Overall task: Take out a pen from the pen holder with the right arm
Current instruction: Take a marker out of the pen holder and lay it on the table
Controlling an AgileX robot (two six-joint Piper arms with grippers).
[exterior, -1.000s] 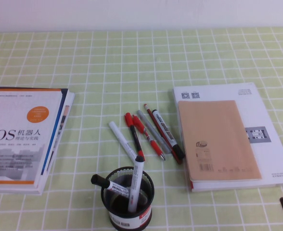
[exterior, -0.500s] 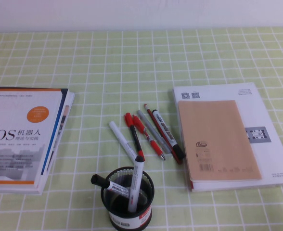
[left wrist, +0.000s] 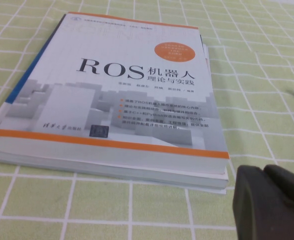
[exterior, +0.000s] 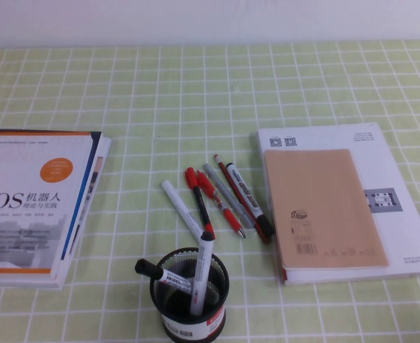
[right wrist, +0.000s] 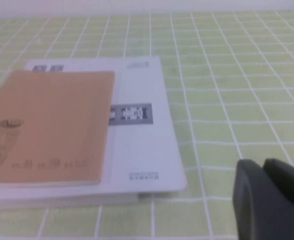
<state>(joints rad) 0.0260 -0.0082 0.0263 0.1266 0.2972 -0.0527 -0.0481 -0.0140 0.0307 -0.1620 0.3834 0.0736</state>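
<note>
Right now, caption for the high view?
Two pens in the pen holder, loose pens between textbook and notebook; left gripper near textbook, right gripper near notebook, shut.

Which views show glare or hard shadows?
High view: soft even light, no glare, barely a shadow beside the black mesh pen holder. Left wrist view: the white ROS textbook is evenly lit; the left gripper beside it is a dark mass. Right wrist view: pale, washed-out light on the tan notebook; the right gripper, shut, sits near the white book.
</note>
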